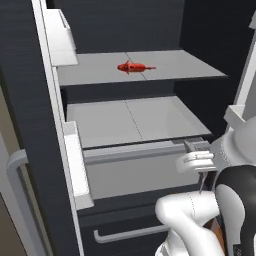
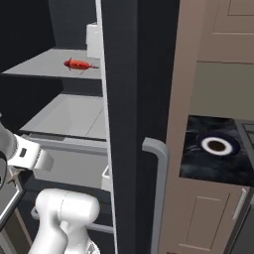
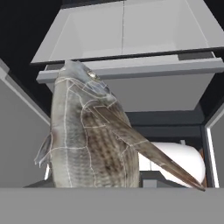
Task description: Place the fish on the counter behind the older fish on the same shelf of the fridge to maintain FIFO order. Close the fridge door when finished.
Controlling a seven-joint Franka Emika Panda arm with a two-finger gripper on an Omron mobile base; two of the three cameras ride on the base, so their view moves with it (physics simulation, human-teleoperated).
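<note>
Claw (image 1: 192, 148) grips fish (image 3: 87, 135) (fridge (image 1: 30, 100) open).

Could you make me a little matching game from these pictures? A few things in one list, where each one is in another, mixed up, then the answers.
Things:
1. red fish
2. grey fish
3. plate
4. grey drawer

Places:
A. on the black counter to the right of the fridge
B. lying on the fridge shelf
C. below the next shelf down
D. held up close in front of the hand camera, facing the drawer

Pairs: 1-B, 2-D, 3-A, 4-C
</note>
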